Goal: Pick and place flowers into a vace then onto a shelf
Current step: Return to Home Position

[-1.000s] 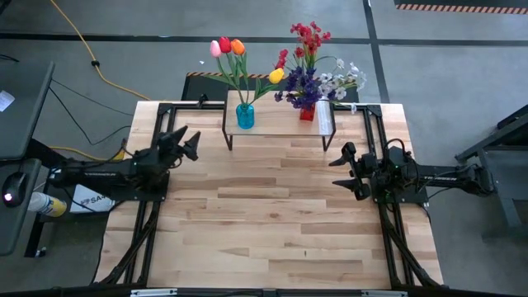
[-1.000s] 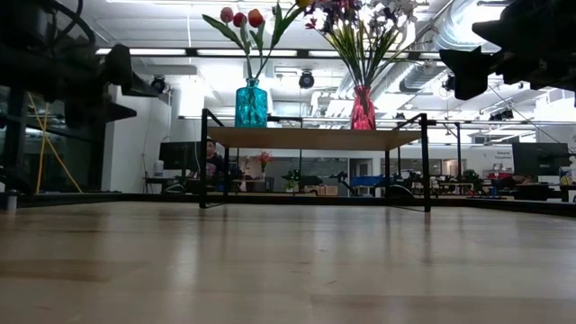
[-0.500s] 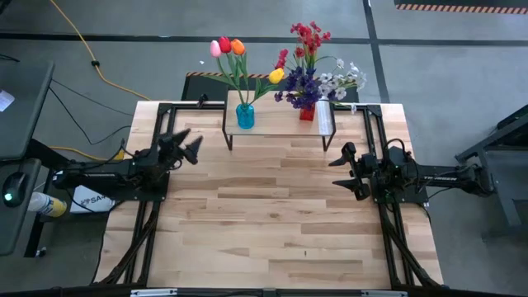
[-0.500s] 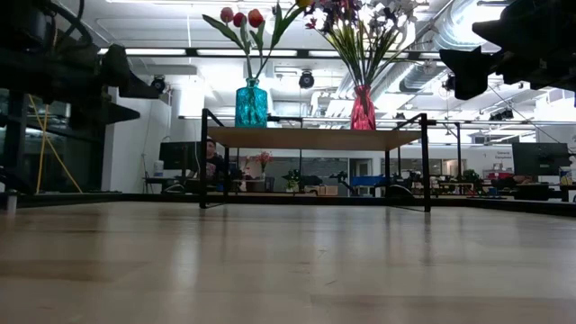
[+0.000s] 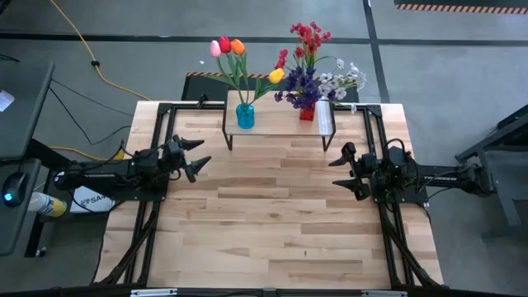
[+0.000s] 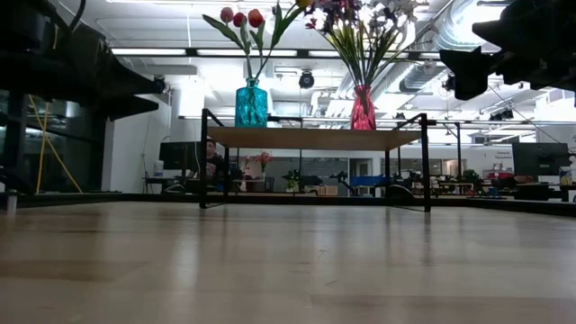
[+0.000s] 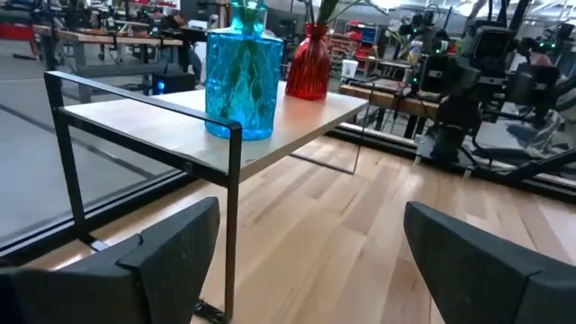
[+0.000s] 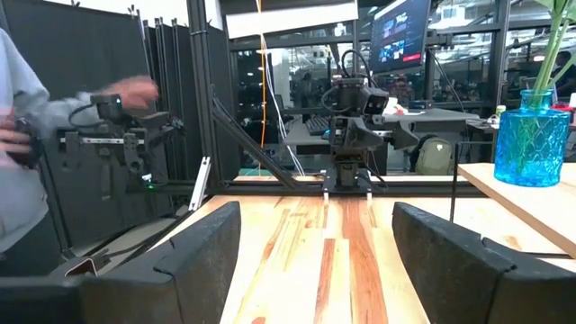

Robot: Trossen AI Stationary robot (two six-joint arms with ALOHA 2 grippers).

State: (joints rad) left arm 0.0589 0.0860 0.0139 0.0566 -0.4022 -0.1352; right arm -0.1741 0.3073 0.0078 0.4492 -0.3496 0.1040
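The shelf (image 5: 280, 125) stands at the table's far middle on thin black legs. On it a blue vase (image 5: 245, 115) holds red, pink, orange and yellow tulips (image 5: 228, 47), and a red vase (image 5: 307, 112) holds red, purple and white sprigs (image 5: 312, 76). The low view shows both vases upright on the shelf top (image 6: 315, 138). My left gripper (image 5: 200, 154) hangs open and empty at the table's left, short of the shelf's left end. At the table's right my right gripper (image 5: 338, 172) also stands open and empty, pointing across the table.
Bare wooden tabletop (image 5: 272, 223) lies between the two arms and toward the near edge. Black frame rails (image 5: 157, 111) run along both sides of the table. A person (image 8: 18, 135) stands beyond the table's near edge.
My left gripper has moved a short way and turned and rolled at the wrist. It pointed slantwise toward the far edge and the shelf before. Now it points level toward the table's right, still open. Nothing else has moved.
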